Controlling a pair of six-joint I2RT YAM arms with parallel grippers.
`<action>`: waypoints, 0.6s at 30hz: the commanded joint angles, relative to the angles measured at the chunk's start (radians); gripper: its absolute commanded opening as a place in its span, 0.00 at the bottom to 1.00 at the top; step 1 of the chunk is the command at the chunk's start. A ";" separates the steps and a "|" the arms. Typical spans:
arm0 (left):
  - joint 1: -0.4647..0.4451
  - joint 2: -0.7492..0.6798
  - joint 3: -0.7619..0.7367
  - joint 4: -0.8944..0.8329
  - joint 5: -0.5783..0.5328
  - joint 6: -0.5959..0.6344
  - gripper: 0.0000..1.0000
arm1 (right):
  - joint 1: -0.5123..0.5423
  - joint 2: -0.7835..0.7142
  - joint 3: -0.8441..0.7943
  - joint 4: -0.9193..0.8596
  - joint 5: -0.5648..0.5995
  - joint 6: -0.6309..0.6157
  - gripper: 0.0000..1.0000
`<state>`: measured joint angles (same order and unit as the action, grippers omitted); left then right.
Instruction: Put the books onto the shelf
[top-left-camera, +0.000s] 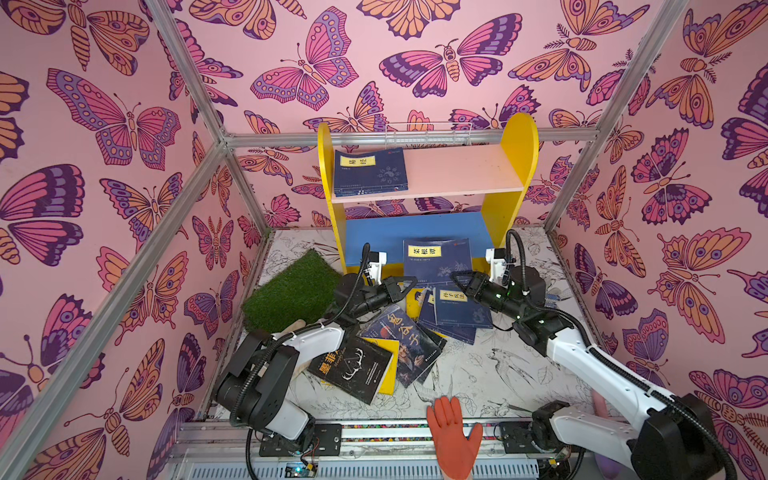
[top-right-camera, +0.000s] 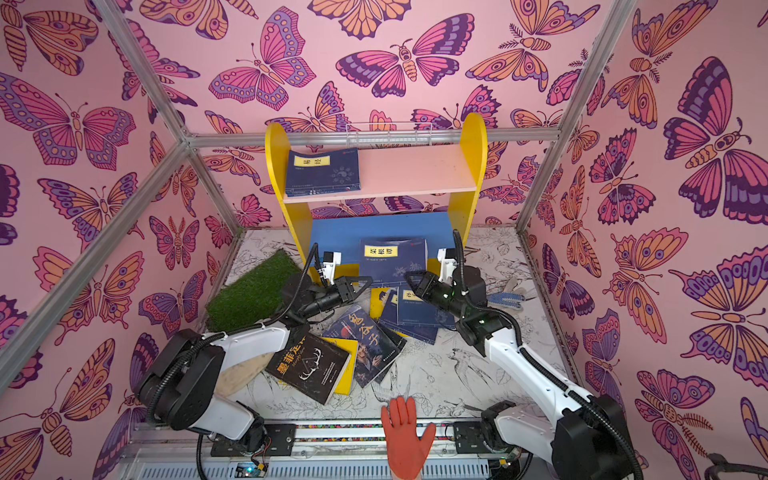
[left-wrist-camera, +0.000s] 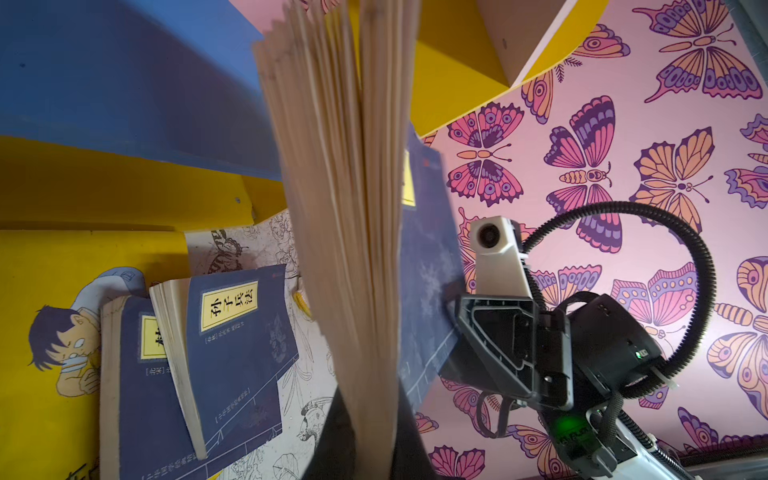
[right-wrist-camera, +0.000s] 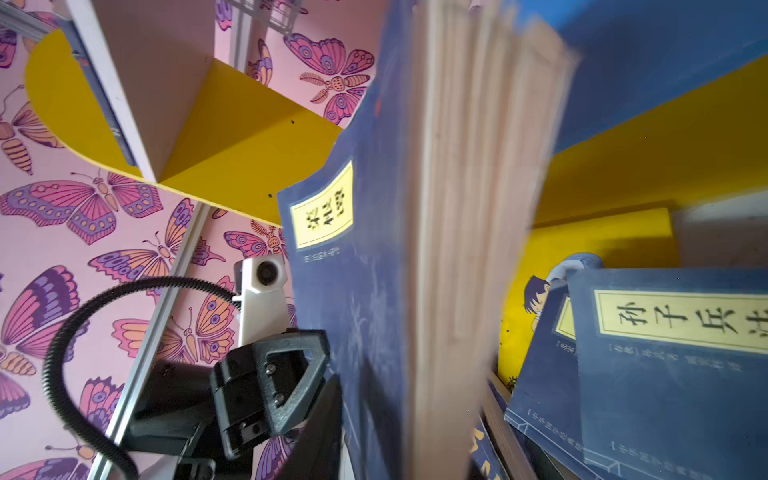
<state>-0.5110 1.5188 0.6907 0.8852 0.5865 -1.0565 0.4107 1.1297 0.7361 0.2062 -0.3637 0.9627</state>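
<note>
In the middle of the frame, the left claw (top-left-camera: 409, 286) is clamped on the lower left edge of a navy book (top-left-camera: 436, 259), held up before the shelf (top-left-camera: 517, 166), at its blue board. The right claw (top-left-camera: 456, 277) touches the book's other edge, but whether it grips is unclear. More books (top-left-camera: 357, 365) lie on the sketch-printed table (top-left-camera: 478, 374), inside pink butterfly walls (top-left-camera: 124, 124).

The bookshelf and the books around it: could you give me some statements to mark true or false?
A navy book lies flat on the pink upper board. True.
The blue lower board holds a stack of books. False: no stack shows there; the held navy book stands in front of it.
The left gripper is shut on the held navy book. True.
The grass mat lies on the pink upper board. False: it lies on the table beside the shelf.
</note>
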 joint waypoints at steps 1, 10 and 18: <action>0.005 -0.039 -0.035 0.059 0.013 0.008 0.00 | -0.035 -0.039 0.009 0.003 0.001 -0.021 0.48; 0.028 -0.049 -0.044 0.096 0.061 -0.022 0.00 | -0.162 -0.041 0.002 0.110 -0.172 0.040 0.49; 0.034 -0.054 -0.047 0.103 0.052 -0.022 0.00 | -0.160 0.008 0.020 0.034 -0.270 0.008 0.46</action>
<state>-0.4881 1.4998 0.6552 0.9051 0.6258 -1.0824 0.2558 1.1313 0.7326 0.2691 -0.5831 0.9913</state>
